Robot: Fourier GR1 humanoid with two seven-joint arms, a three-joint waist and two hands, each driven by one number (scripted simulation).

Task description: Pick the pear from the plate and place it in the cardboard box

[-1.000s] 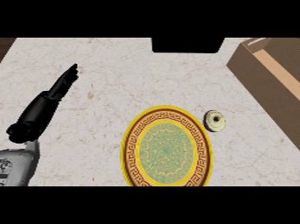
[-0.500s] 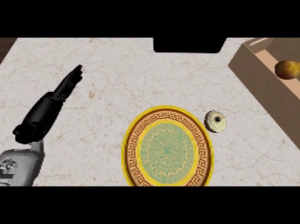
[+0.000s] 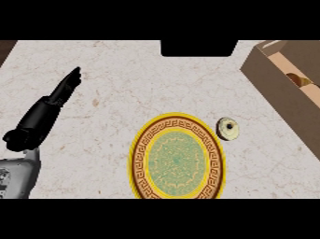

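A: Against the frame half a second back, the pear (image 3: 299, 80) shows lower in the box (image 3: 293, 107). It is also further from the picture's right edge. The box itself reaches further into view now.

B: Noted. Pear position now?

A: Inside the box, at the table's (image 3: 121, 84) right side. It reads as a brownish shape behind the near wall, partly hidden by it. Cannot tell how it lies.

B: Plate?

A: The plate (image 3: 178, 158) is bare: yellow rim, patterned band, green centre. It lies flat on the table, low in the view and a little right of the middle, well apart from the box.

B: Hand state?

A: The left hand (image 3: 60, 93) is released, fingers straight and together, grasping nothing. It points up and to the right over the table's left part. Its grey forearm enters at the lower left corner. It is well apart from the plate and the box.

B: Other items?

A: A small cream ring (image 3: 229, 128) lies just beside the plate's upper right rim, between the plate and the box. A dark block (image 3: 197, 48) sits at the table's far edge.
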